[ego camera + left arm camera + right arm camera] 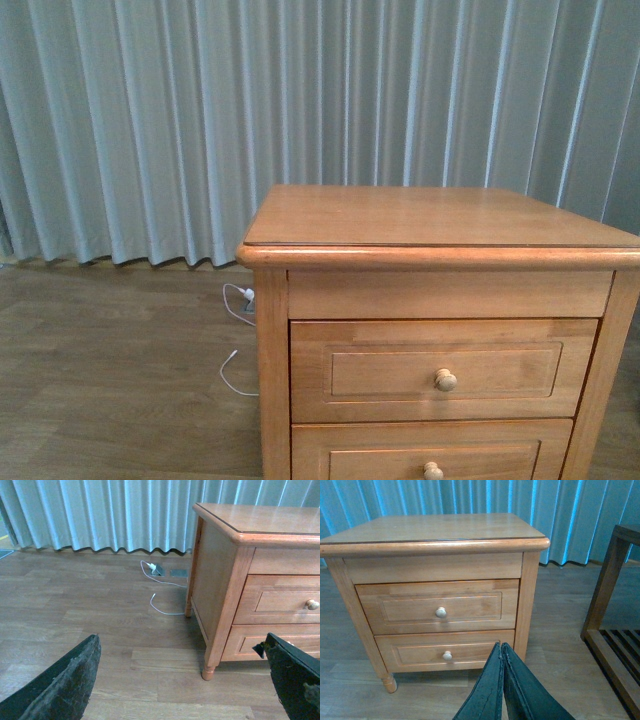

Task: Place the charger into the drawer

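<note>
Drawer [440, 607] sits closed, its knob [440, 612] untouched; left claw [185, 680] gapes wide, right claw [502, 652] pinched together, empty.

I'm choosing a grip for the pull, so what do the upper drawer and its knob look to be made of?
The drawer front looks like solid wood with a honey-coloured, lightly glossy varnish: grain lines and a routed recessed panel show. Its knob is round, paler and smooth with a soft sheen, probably light wood, though painted metal or plastic cannot be ruled out.
</note>
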